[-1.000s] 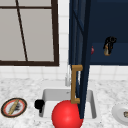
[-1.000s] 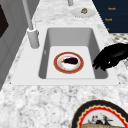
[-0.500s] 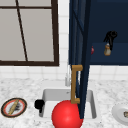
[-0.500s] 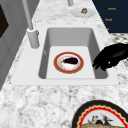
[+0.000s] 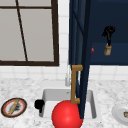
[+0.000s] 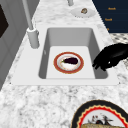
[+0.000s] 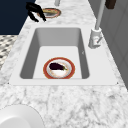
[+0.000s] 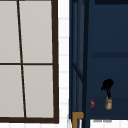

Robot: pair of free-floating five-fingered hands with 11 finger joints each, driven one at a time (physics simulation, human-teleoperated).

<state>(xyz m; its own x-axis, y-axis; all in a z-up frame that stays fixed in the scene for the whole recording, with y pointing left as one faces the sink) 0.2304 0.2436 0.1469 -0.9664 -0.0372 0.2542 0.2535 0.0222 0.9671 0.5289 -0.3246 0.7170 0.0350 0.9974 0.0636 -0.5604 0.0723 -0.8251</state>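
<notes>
Looking at the front view, you find your right hand (image 5: 109, 32) in the upper right of the frame, inside the open dark blue cabinet (image 5: 110, 22), fingers pointing down just above a small tan bottle (image 5: 107, 50) that stands on the cabinet shelf. The upper view lists the same pair low and right: hand (image 8: 107, 86) above, bottle (image 8: 108, 103) below, with a small red item (image 8: 92, 103) just beside it to the left.

Your left hand (image 5: 39, 104) sits at the lower left of the front view, at the sink's (image 5: 47, 93) left rim. In the left side view it (image 6: 110, 58) hangs at the right of the frame over the sink's edge, fingers relaxed and drooping, holding nothing.

Sink contents: one red-rimmed plate (image 6: 68, 62) carrying a dark eggplant (image 6: 70, 60), lying flat on the basin floor.

Counter: a patterned plate (image 5: 14, 107) at lower left, a white plate (image 5: 121, 113) at lower right, a faucet (image 6: 32, 35) behind the basin. A red ball (image 5: 67, 115) fills the bottom centre of the front view.
</notes>
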